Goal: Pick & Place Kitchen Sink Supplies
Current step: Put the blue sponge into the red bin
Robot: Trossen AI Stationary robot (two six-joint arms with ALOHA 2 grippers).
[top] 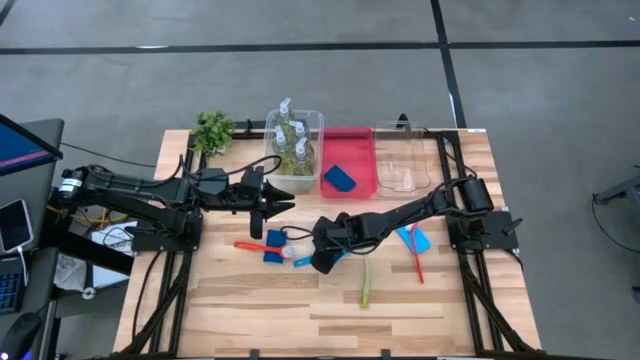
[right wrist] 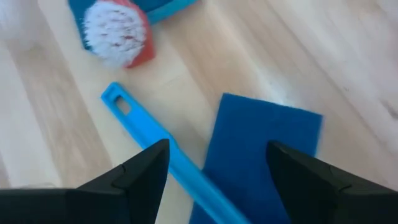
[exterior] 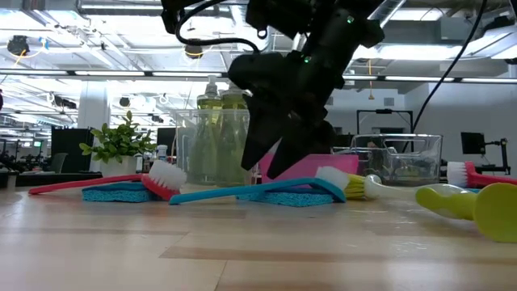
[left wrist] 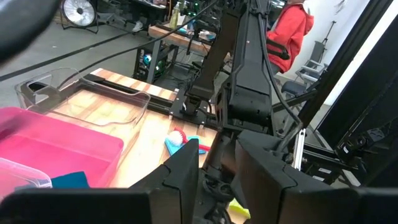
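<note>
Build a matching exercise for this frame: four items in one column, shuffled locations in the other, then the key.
Items
1. pump bottles
2. blue sponge
3. yellow-green brush
4. right claw

Places
A. lying in the red tray
B. bare wood near the table's front edge
C. open, above the blue brush handle
D. standing in the clear tub beside the plant

Pairs: 1-D, 2-A, 3-B, 4-C

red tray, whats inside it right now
One flat blue sponge lies inside the red tray, toward its near end. The rest of its floor shows bare. No bottle or brush is in it.
</note>
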